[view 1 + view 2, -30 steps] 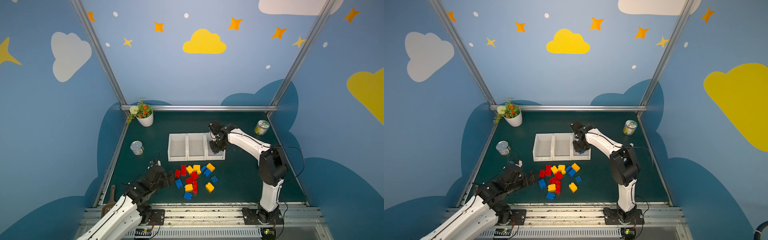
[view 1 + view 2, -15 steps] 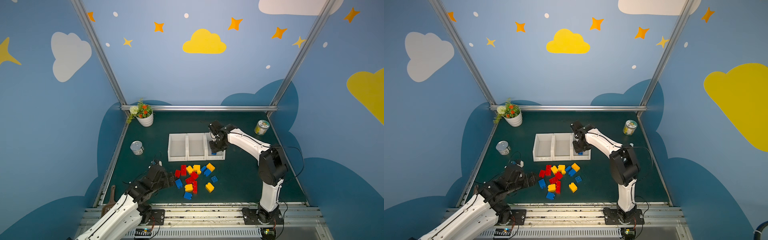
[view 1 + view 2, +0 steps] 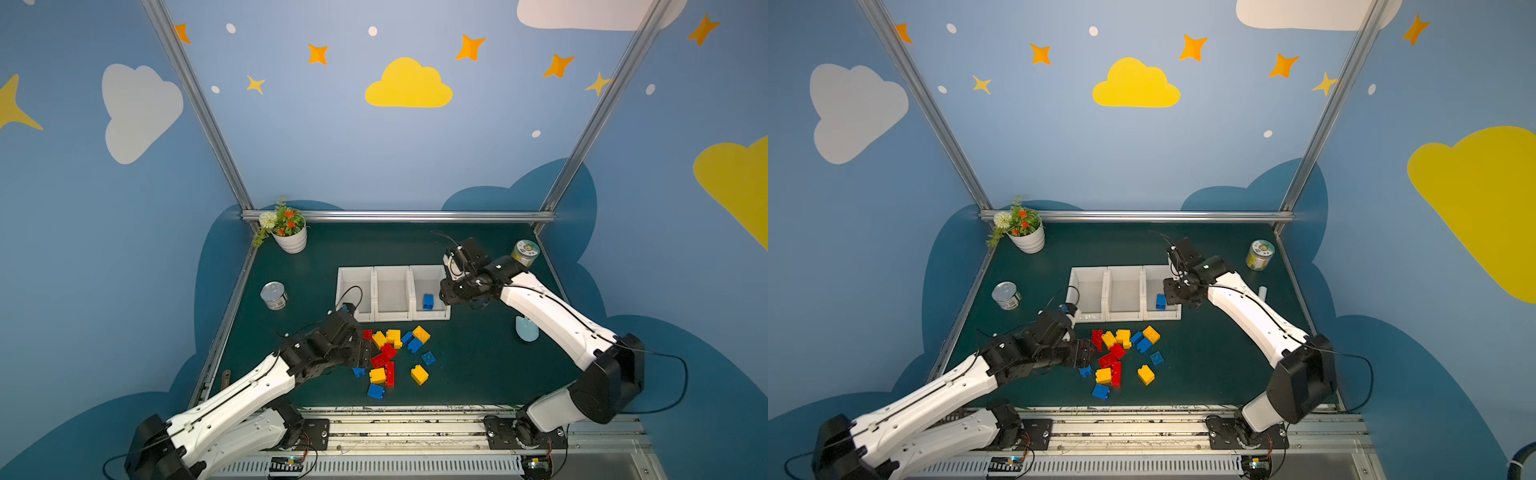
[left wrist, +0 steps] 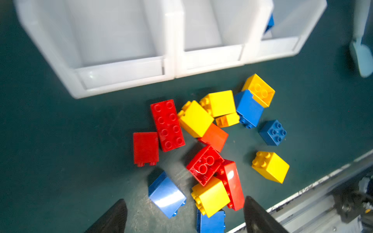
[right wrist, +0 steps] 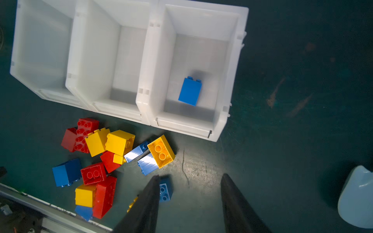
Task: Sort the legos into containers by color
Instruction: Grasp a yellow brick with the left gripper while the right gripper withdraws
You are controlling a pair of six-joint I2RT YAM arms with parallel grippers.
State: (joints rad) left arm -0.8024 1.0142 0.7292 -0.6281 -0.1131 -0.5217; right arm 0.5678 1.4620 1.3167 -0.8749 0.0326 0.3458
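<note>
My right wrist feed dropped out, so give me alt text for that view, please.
One blue brick lies in the end bin of three joined white bins; the other two look empty. The right gripper's black fingers stand apart, holding nothing, over the green mat, beside a loose pile of red, yellow and blue bricks.

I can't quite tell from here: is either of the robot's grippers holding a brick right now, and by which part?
Nothing is held. The left gripper and the right gripper both stand open and empty; a blue brick lies loose in the right-hand container.
</note>
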